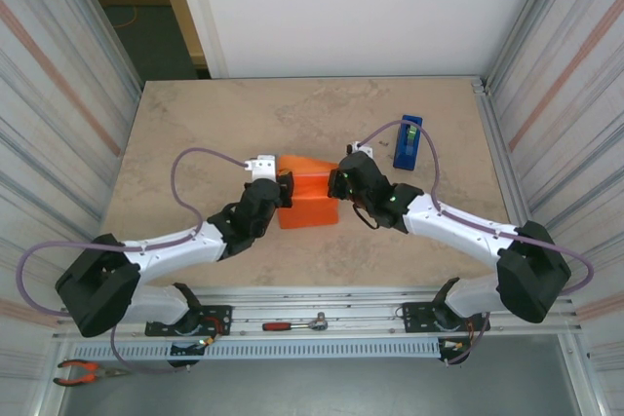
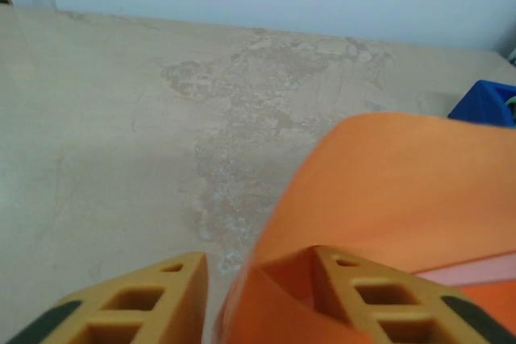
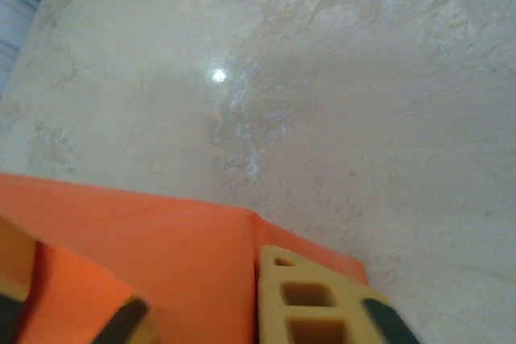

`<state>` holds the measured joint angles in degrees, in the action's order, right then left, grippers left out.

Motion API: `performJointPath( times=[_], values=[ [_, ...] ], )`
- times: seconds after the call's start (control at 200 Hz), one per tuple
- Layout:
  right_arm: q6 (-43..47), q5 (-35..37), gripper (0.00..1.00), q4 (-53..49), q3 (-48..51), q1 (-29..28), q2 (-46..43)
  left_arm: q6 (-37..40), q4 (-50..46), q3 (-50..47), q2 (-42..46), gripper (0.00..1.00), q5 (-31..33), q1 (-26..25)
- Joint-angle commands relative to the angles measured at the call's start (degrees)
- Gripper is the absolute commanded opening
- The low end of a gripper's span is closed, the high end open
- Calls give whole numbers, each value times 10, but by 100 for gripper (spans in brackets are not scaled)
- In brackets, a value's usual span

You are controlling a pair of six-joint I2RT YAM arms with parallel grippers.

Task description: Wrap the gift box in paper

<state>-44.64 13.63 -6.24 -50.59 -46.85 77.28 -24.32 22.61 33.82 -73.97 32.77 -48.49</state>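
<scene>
The orange paper (image 1: 308, 200) lies folded over the gift box in the middle of the table. A pale pink edge of the gift box (image 2: 486, 267) peeks out under the paper (image 2: 403, 191) in the left wrist view. My left gripper (image 1: 284, 189) is at the paper's left end. A raised fold sits between its fingers (image 2: 254, 262), against the right finger (image 2: 379, 296), with a thin gap at the left finger (image 2: 149, 300). My right gripper (image 1: 337, 182) is at the right end. Paper (image 3: 161, 247) fills the space between its fingers (image 3: 153, 267); whether they press it is unclear.
A blue tape dispenser (image 1: 408, 143) stands to the back right of the right gripper, and its corner (image 2: 486, 102) shows in the left wrist view. Bare stone-patterned table (image 1: 195, 133) lies all around. Corrugated walls close both sides. A ratchet tool (image 1: 292, 323) rests on the near rail.
</scene>
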Motion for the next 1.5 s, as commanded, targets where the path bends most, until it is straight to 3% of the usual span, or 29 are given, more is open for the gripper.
performJointPath(
  times=[0.0, 0.1, 0.2, 0.366, 0.566, 0.747, 0.952, 1.208, 1.433, 1.493],
  values=[
    [16, -51, 31, -73, -22, 6, -3, -4, 11, 17, -5, 32, 5, 0],
    [22, -51, 56, -83, -32, 19, -35, -7, 6, 15, -6, 23, 8, -3],
    [29, -43, 68, -83, -26, 25, -63, -10, 3, 12, -7, 22, 10, -5],
    [32, -38, 76, -48, 3, 26, -71, -12, 0, 12, -6, 21, 13, -6],
    [42, -22, 77, 26, 27, 5, -29, -12, -5, 13, -10, 19, 16, -7],
    [45, 55, 66, 70, 41, -37, 9, -16, -8, 15, -17, 15, 18, -9],
    [38, 166, 27, 71, 43, -82, 26, -28, -3, 19, -33, 8, 17, -16],
    [53, 188, 1, 41, 12, -82, 31, -22, 11, 40, -54, 6, 12, -20],
    [65, 178, 0, 18, -8, -65, 23, -3, 18, 65, -57, 4, 3, -20],
    [55, 169, 0, 11, -3, -58, 30, -1, 17, 68, -55, 7, -3, -16]
  ],
)
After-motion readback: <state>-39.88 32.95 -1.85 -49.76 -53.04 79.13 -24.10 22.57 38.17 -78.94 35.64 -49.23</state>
